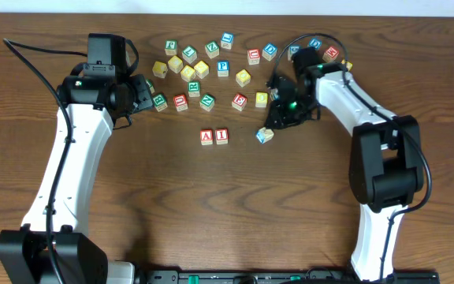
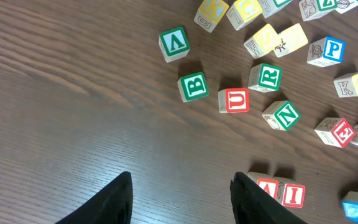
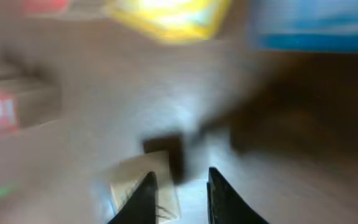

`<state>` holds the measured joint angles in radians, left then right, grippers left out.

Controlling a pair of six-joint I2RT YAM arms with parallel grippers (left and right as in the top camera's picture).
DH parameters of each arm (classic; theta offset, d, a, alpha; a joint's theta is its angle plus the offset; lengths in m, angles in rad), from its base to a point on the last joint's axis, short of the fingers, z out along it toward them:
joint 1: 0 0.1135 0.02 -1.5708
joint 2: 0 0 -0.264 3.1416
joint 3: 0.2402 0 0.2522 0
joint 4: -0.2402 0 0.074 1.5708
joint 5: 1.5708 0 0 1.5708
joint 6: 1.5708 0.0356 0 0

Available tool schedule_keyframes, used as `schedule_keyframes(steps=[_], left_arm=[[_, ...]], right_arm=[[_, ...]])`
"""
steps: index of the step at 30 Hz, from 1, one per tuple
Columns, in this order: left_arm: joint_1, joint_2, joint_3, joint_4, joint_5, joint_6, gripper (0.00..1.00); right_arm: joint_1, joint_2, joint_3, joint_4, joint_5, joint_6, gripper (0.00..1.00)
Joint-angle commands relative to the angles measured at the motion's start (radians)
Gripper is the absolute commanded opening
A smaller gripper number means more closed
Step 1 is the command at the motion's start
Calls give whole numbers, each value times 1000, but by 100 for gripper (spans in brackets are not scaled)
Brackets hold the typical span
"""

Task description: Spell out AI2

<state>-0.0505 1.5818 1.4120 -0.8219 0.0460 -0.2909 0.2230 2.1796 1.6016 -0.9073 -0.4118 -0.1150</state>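
— Brown wood-grain counter (image 1: 211, 213) is carrying a scatter of letter blocks (image 1: 199, 69) along its far edge. The A block (image 1: 206, 136) and I block (image 1: 221, 135) are sitting side by side, almost touching, near the middle. Where is the third lying?
— A blue-faced block (image 1: 265, 135) is lying right of the I, apart from it, just beside the right gripper (image 1: 279, 118). I'm taking it for the 2, though its face is too small to read.
— Is that gripper holding it?
— No, though the wrist view is smearing. The left gripper (image 2: 180, 190) is hanging part open, pinching nothing, toward the left edge.
— How is it going to handle?
— I'm judging it a light, rigid wooden cube with smooth faces, so I'm favouring a pinch on two opposite flat sides.
— Which way is it pointing?
— It's showing no long axis. It's sitting tipped and askew, while A and I are reading upright toward the near edge.
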Motion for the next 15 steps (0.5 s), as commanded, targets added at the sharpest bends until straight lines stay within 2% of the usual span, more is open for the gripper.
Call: schedule_keyframes(steps=[1,15], left_arm=[[2,-1,-8,1,-14,9,50],[2,-1,-8,1,-14,9,50]], right_arm=[[-45,95,-51,-7,272,-14,22],[-53,74,-41,-50,245,-12,19]])
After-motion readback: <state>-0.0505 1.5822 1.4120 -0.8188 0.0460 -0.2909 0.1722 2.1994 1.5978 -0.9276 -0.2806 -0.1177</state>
